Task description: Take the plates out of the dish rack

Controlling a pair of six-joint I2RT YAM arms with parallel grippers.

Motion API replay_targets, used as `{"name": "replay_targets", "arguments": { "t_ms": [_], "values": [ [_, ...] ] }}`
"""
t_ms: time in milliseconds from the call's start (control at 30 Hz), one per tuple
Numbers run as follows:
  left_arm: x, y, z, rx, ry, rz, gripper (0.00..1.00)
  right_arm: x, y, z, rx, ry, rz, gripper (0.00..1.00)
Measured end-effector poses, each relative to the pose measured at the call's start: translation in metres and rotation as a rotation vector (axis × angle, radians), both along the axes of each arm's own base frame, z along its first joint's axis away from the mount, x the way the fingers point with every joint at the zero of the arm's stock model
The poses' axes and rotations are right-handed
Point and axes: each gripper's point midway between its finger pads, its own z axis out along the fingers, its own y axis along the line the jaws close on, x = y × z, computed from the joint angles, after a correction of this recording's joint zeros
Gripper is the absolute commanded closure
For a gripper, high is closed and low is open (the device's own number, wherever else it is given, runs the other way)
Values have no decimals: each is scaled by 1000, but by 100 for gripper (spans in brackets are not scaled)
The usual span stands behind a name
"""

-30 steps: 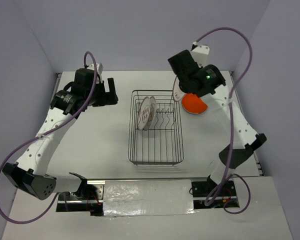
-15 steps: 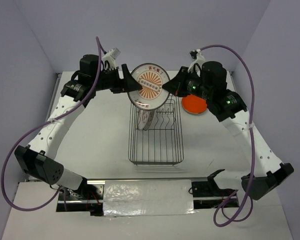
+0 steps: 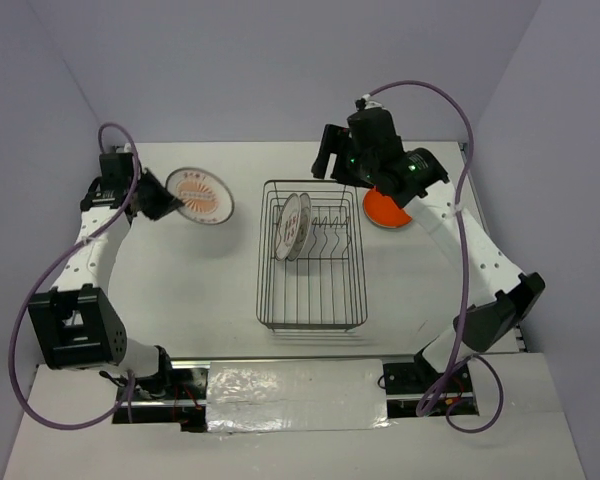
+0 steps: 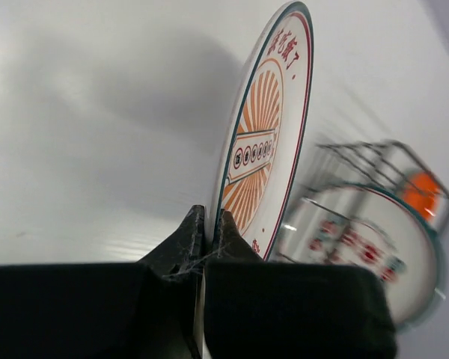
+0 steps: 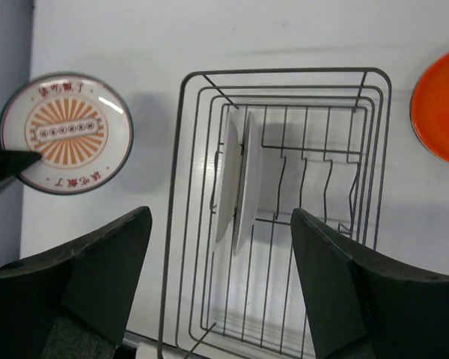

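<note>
While the left gripper pinches a sunburst plate by its rim, well left of the dish rack, apparently to set it down, the right gripper hovers spread wide above two plates standing between the prongs.

Dark wire dish rack sits mid-table, with two white patterned plates standing on edge near its far end. Plain orange plate lies flat just right of the rack. White sunburst plate is face up, left of the rack, rim pinched by left gripper.
</note>
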Motion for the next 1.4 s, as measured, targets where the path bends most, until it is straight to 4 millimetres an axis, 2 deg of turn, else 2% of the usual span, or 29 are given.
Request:
{"name": "replay_targets", "arguments": {
  "t_ms": [33,67,100,167,233,333,367,433,533,633,700,767,800,833,867,933,1000,1067,1133,1167,1267,1300,1400],
  "values": [
    [-5,19,-25,16,64,65,99,-1,-1,-3,-44,10,-22,23],
    [-10,31,-47,24,115,106,99,-2,1,-6,-79,18,-34,31],
    [-16,41,-68,27,164,137,99,-3,2,-10,-120,31,-48,35],
    [-26,50,-101,17,243,169,98,-3,6,-21,-189,54,-62,38],
    [-26,54,-124,-20,291,190,91,-5,11,-38,-255,91,-60,41],
    [-10,57,-131,-58,252,189,56,-7,14,-65,-332,151,-53,43],
    [-7,62,-136,-42,255,204,28,-6,14,-74,-351,169,-51,44],
    [-10,66,-146,-25,281,219,1,-5,15,-88,-379,198,-48,46],
    [-21,70,-157,-3,339,242,1,-1,18,-107,-415,232,-43,49],
    [-32,74,-158,21,393,257,1,2,22,-128,-440,267,-29,52],
    [-39,77,-150,46,421,269,1,3,24,-140,-457,290,-20,55],
    [-42,81,-132,92,419,280,1,5,27,-152,-471,305,-15,64],
    [-42,82,-117,123,393,276,0,6,28,-158,-477,313,-12,69],
    [-40,81,-100,149,358,272,0,7,29,-162,-479,319,-10,80],
    [-39,79,-82,177,316,259,1,7,30,-166,-482,323,-6,87],
    [-35,72,-43,218,217,236,0,9,30,-170,-479,326,-26,98],
    [-33,61,-4,243,114,198,0,9,25,-169,-495,326,-43,100],
    [-32,47,24,260,44,143,1,8,18,-165,-534,334,-58,100],
    [-28,31,47,271,-15,85,0,11,11,-150,-572,322,-90,100],
    [-25,22,56,278,-40,49,0,15,7,-137,-584,302,-112,100],
    [-19,-10,80,276,-109,-64,0,32,-6,-84,-580,175,-196,100],
    [-19,-18,84,268,-124,-95,0,37,-14,-64,-572,129,-225,100],
    [-18,-33,90,248,-147,-159,0,35,-48,-27,-571,66,-306,100]
  ]
}}
